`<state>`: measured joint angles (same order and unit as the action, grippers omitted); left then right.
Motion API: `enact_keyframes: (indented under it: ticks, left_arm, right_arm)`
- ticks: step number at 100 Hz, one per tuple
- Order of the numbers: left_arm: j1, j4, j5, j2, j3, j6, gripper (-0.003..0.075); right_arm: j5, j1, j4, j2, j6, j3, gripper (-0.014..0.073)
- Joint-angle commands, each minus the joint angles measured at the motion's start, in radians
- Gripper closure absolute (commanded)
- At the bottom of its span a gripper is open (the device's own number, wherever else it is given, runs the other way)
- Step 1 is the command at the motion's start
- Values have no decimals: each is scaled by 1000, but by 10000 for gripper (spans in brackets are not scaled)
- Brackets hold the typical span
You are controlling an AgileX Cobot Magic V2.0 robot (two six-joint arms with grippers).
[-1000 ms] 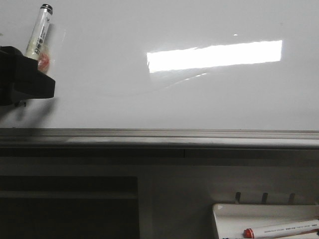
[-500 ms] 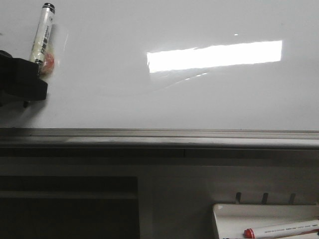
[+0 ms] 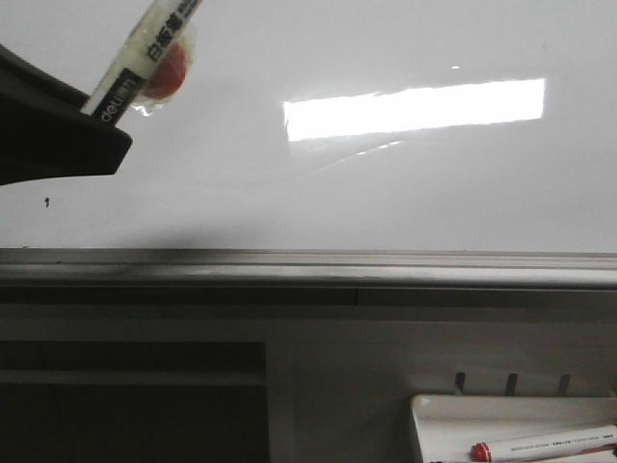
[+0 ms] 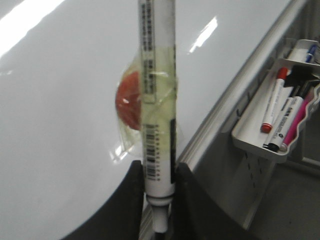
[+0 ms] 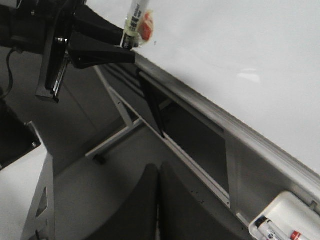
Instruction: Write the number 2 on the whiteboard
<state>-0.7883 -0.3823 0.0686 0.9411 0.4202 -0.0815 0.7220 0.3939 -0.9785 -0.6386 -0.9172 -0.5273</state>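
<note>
The whiteboard (image 3: 386,193) is standing glossy and white across the far side of the scene, a bright rectangular light reflecting in its upper middle, and no number 2 is showing on it anywhere — only a small black dot (image 3: 47,202) low on its left part, just above the grey bottom rail (image 3: 386,265). So the writing, as I judge it, is not yet begun; the marker has been drawn back from the board, after its tip was down where the dot now shows.

At the upper left the left gripper (image 4: 158,192) is clenching a white marker (image 3: 145,48), its jaws pressing the barrel on both sides. The marker is leaning up and to the right, with a red blob under clear tape (image 4: 131,100) stuck on its side. In the left wrist view a dark end is poking out below the jaws, clear of the board.

The right gripper (image 5: 159,200) is hanging low, well away from the board, its two fingers pressed together on nothing.

Down at the lower right a small white tray (image 3: 453,424) is holding a red-capped marker (image 3: 540,446) among others.

The next move, I'd say, is calling for the writing tip to be brought squarely onto a bare patch of board — then a curved top stroke, a slant down, and a long flat base.
</note>
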Motion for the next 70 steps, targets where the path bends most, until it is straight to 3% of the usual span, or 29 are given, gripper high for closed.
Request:
enact_keyframes:
  ticks: [1, 17, 24, 35, 70]
  left_arm:
    - [-56, -77, 26, -42, 28, 6, 741]
    - [-148, -89, -56, -81, 28, 6, 741]
    - [-177, -91, -106, -95, 28, 6, 741]
    - [-202, -93, -164, -101, 28, 4, 741]
    - [-204, -98, -165, -101, 28, 4, 741]
  right_arm:
    - [-41, 52, -63, -108, -108, -69, 550]
    - [-60, 144, -63, -269, -172, -152, 216]
    - [-72, 175, -63, -321, -172, -182, 141]
    - [-85, 229, -65, -379, -175, -226, 143]
    - [-162, 376, -66, -481, -236, -357, 143]
